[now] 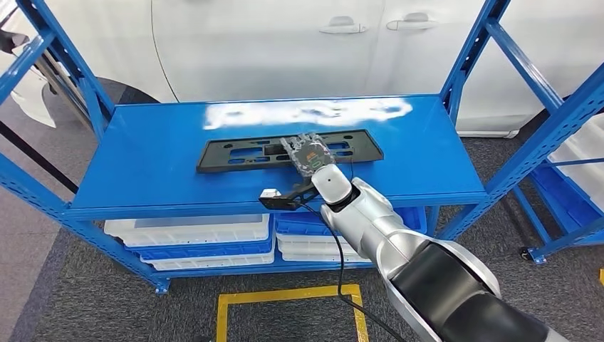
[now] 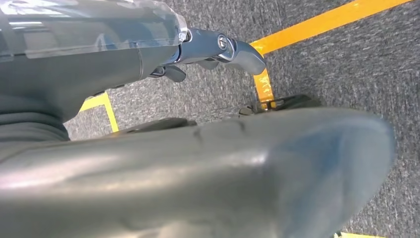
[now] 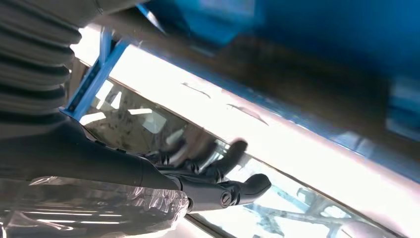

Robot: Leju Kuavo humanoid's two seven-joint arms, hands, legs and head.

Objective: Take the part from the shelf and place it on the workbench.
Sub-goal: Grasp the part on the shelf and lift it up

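Note:
A long flat black part (image 1: 235, 153) with several cut-outs lies across the middle of the blue shelf top (image 1: 142, 164). My right hand (image 1: 308, 153) is stretched out over the part's middle, right of its centre, fingers spread and holding nothing. Whether it touches the part I cannot tell. In the right wrist view the hand (image 3: 218, 183) shows dark straight fingers, and the part (image 3: 297, 74) is a blurred dark band beyond them. My left hand (image 2: 213, 49) hangs over the grey floor with its thumb out and nothing in it.
White and blue bins (image 1: 192, 235) fill the lower shelf. A white car (image 1: 285, 43) stands close behind the rack. Blue uprights frame both ends, and a second blue rack (image 1: 563, 142) stands at the right. Yellow floor tape (image 1: 285, 299) marks a square in front.

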